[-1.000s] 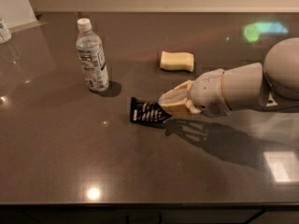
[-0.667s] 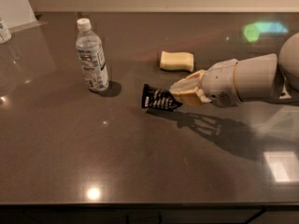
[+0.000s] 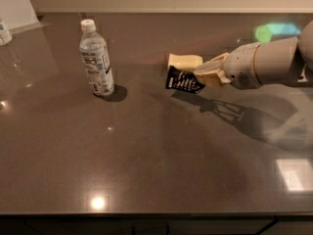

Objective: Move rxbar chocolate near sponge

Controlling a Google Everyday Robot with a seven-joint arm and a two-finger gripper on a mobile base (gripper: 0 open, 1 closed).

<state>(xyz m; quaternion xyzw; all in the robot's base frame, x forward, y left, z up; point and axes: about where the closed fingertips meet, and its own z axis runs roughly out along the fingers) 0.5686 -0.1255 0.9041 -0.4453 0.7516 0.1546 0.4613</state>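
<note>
The rxbar chocolate (image 3: 183, 81), a black wrapper with rows of white print, is held above the dark table, tilted, just in front of the sponge. The sponge (image 3: 184, 61) is a pale cream-yellow block lying on the table behind it. My gripper (image 3: 201, 76) reaches in from the right, its cream fingers shut on the bar's right end. The bar's upper edge overlaps the sponge's front edge in this view; I cannot tell whether they touch.
A clear water bottle (image 3: 96, 58) with a white cap stands upright at the left. A small container (image 3: 5, 32) sits at the far left edge. The arm's shadow (image 3: 230, 111) falls on the dark table (image 3: 146, 155) below the gripper.
My gripper has carried the rxbar chocolate up and to the right, from the table's middle toward the sponge. The bottle and sponge have not moved.
</note>
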